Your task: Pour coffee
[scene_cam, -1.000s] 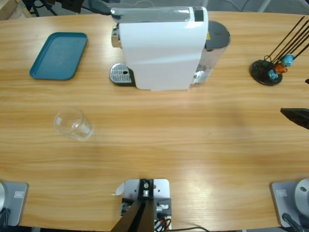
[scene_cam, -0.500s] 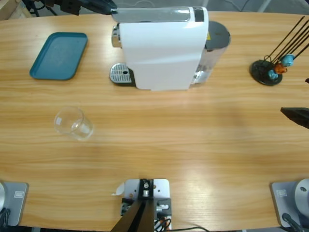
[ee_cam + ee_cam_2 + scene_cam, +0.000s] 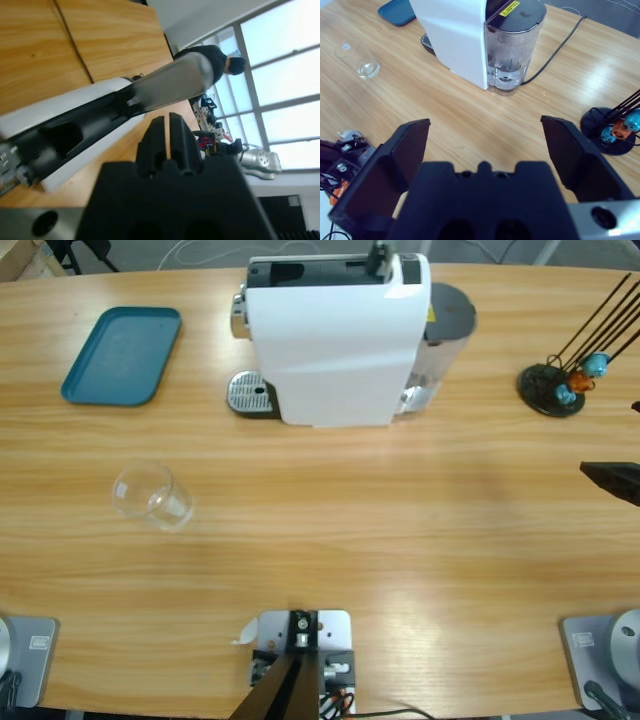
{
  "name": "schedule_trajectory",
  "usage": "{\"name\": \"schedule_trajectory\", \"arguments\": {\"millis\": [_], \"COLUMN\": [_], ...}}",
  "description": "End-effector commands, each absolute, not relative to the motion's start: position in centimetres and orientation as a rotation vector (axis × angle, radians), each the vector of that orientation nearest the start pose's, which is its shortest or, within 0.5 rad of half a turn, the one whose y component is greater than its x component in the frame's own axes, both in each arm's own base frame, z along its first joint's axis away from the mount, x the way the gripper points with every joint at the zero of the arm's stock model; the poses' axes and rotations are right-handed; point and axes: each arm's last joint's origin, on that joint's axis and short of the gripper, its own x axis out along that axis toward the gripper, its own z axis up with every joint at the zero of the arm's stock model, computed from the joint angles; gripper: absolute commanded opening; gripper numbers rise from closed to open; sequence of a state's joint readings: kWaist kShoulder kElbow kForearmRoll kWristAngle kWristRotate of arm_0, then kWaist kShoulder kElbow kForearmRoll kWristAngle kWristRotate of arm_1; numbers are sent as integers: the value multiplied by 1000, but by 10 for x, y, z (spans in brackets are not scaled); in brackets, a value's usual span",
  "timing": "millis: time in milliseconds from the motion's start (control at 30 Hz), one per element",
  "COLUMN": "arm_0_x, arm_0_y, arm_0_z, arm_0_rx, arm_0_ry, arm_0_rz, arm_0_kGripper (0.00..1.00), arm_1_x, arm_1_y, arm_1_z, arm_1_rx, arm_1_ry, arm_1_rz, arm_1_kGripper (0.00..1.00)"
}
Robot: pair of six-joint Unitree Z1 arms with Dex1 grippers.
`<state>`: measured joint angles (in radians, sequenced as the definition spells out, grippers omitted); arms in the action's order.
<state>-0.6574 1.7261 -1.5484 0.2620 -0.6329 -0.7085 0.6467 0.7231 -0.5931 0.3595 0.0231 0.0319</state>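
Note:
No coffee shows anywhere. The clear glass (image 3: 148,494) stands on the left of the table and looks empty; in the right wrist view the glass (image 3: 358,61) is far left. The white coffee machine (image 3: 335,350) stands at the back middle with its silver lever (image 3: 379,254) raised and the black slot on top uncovered. My left gripper (image 3: 168,131) is shut on nothing, just short of the lifted lever (image 3: 170,82); it is out of the high view. My right gripper (image 3: 485,125) is wide open, a black tip (image 3: 608,480) at the right edge.
A teal tray (image 3: 120,355) lies at the back left. A black wire stand with teal and orange capsules (image 3: 560,385) is at the back right. The machine's water tank (image 3: 512,55) and cable (image 3: 560,47) face the right arm. A person (image 3: 215,55) stands far off.
The machine's silver lever has swung up, baring the black slot on top. The dark gripper at the machine's back-left corner has left the high view. The right gripper has not moved.

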Motion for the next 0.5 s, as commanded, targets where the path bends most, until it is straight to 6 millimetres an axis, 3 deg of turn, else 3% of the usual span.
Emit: {"name": "schedule_trajectory", "arguments": {"millis": [33, 100, 167, 267, 367, 433, 500], "arm_0_x": [243, 229, 213, 190, 166, 153, 145], "arm_0_y": [-246, -244, -239, -225, -202, -185, -169], "arm_0_z": [421, 415, 400, 377, 370, 367, 363], "arm_0_rx": [-100, 78, 346, 532, 584, 570, 539], "arm_0_ry": [566, 571, 629, 647, 635, 626, 634], "arm_0_rz": [-948, -913, -853, -826, -823, -814, -727], "arm_0_kGripper": [968, 968, 968, 968, 968, 968, 968], "arm_1_x": [92, 91, 96, 103, 109, 119, 129], "arm_1_y": [69, 67, 65, 62, 58, 57, 54], "arm_1_z": [327, 349, 358, 358, 339, 314, 285], "arm_1_rx": [-339, -319, -320, -177, -86, -50, -67], "arm_1_ry": [719, 627, 549, 516, 530, 584, 661], "arm_1_rz": [639, 612, 525, 336, 164, 80, 3], "arm_1_kGripper": [1000, 972, 845, 860, 850, 849, 908]}}
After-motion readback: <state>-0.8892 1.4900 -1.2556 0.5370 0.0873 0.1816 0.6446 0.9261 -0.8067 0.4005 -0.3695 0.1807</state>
